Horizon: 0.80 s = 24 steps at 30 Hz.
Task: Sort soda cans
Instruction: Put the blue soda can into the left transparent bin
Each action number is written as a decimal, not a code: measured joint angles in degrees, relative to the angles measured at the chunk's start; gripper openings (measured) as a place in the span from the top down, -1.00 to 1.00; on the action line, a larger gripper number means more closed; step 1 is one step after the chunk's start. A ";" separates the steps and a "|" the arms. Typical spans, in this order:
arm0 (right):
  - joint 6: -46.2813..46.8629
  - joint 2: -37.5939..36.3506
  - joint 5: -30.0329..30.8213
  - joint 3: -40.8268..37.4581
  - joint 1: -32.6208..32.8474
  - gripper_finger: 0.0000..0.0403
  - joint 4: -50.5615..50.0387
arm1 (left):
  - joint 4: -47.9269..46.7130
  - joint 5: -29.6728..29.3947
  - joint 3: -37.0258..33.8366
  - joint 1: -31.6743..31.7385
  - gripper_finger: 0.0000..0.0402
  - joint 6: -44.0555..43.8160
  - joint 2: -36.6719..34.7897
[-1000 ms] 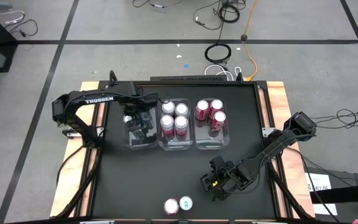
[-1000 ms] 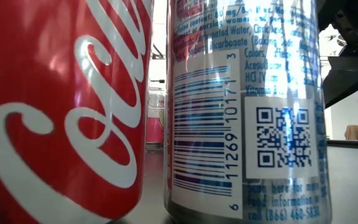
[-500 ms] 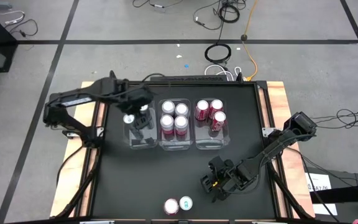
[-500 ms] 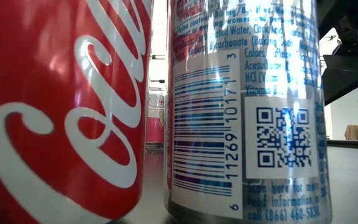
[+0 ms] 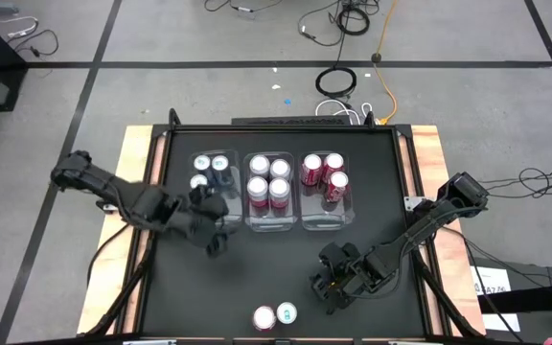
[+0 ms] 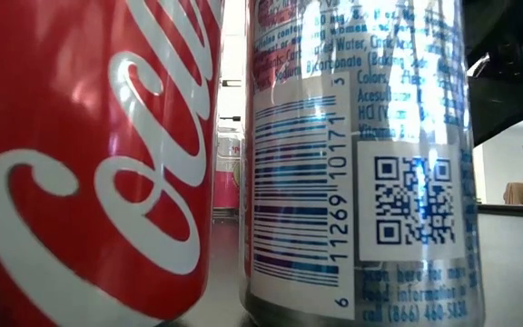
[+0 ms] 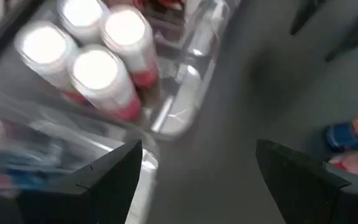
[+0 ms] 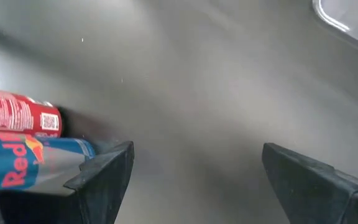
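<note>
Black table (image 5: 276, 259) with bare wooden edges left and right, standing on a grey floor (image 5: 257, 34) crossed by dark tape lines; cables (image 5: 348, 19) and a coiled cord (image 5: 335, 80) lying on the floor beyond the far edge. Three clear bins side by side toward the far side of the table: left bin (image 5: 207, 217) holding three blue cans (image 5: 210, 171) at its far end, middle bin (image 5: 269, 223) holding four pink-and-white cans (image 5: 268, 180), right bin (image 5: 326, 218) holding three dark red cans (image 5: 324, 175). Two more cans upright and touching at the near edge, well apart from the bins: a red can (image 5: 264, 317) and just beside it a blue can (image 5: 287, 311); both filling the low view, the red can (image 6: 89, 154) on the left and the blue can (image 6: 357, 154) with its barcode and square code on the right, with a bright room showing in the gaps. Left gripper (image 5: 211, 228) over the table just near of the left bin, fingers (image 7: 114, 177) spread apart with nothing between them; pink-and-white cans (image 7: 95, 68) in their bin visible past them in the left wrist view. Right gripper (image 5: 326, 287) low over the table, near and right of the bins, fingers (image 8: 104, 171) apart and empty, facing the two loose cans (image 8: 17, 134)
</note>
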 joint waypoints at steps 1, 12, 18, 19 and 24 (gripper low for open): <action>-0.99 0.00 -0.08 0.00 0.00 -0.73 0.00 | 1.21 -0.13 -1.66 -1.21 -0.62 -1.90 0.00; -8.15 -0.06 -4.87 0.00 0.00 -0.73 -0.09 | 4.20 0.55 -10.32 -4.55 -0.62 -11.30 0.07; -13.83 -0.11 -7.63 4.02 0.44 -0.68 -5.15 | 7.04 -2.80 -10.32 -5.87 -0.62 -8.25 0.05; -15.58 -0.11 -7.51 5.42 0.73 -0.66 -7.28 | 7.75 -3.85 -10.32 -6.44 -0.62 -7.41 0.10; -21.92 -0.20 -7.82 12.37 1.24 -0.57 -15.32 | 11.48 -9.27 -10.32 -9.44 -0.62 -3.70 0.52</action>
